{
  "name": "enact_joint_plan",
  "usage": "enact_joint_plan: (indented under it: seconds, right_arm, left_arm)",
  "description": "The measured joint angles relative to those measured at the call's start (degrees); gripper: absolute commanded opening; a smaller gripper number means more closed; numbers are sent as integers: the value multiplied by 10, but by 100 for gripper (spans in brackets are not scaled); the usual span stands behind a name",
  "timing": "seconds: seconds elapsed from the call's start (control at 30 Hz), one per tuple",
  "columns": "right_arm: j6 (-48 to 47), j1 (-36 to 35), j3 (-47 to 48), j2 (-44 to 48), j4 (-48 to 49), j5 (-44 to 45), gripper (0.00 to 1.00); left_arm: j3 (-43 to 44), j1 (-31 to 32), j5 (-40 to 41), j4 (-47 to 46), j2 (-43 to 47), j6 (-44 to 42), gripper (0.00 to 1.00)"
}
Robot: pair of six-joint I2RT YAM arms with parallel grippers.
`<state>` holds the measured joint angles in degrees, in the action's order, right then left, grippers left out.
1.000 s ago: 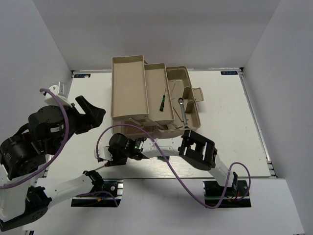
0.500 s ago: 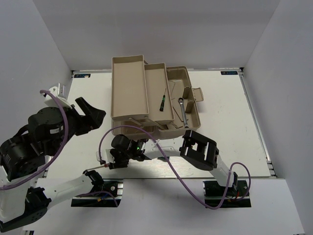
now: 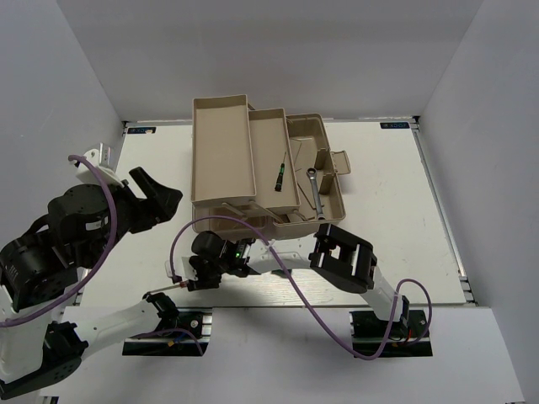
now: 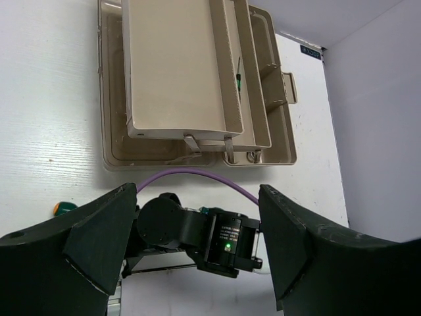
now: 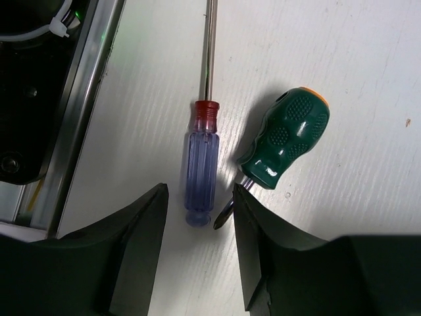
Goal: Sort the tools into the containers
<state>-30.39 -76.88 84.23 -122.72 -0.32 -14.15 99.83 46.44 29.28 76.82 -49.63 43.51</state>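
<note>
Two drivers at near edge under R gripper point(image 5: 199, 201), half open, empty. Pinch blue-handled screwdriver point(image 5: 200, 168) only; stubby green screwdriver point(image 5: 286, 141) tip crowds in. L gripper point(image 4: 197, 201) wide open, empty.

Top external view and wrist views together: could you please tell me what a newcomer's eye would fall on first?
The beige toolbox stands wide open in the middle of the table, with a thin screwdriver and a silver wrench lying inside. At the near edge, the right tool hangs open over a blue-handled screwdriver and a stubby green screwdriver, which lie side by side.
</note>
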Motion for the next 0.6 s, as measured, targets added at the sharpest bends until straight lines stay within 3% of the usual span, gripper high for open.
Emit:
enact_joint_plan:
  seconds: [0.6]
  right_arm:
    - [0,0,45,-31,-29,-10,46]
  left_arm:
    - [0,0,-3,0,0,0,85]
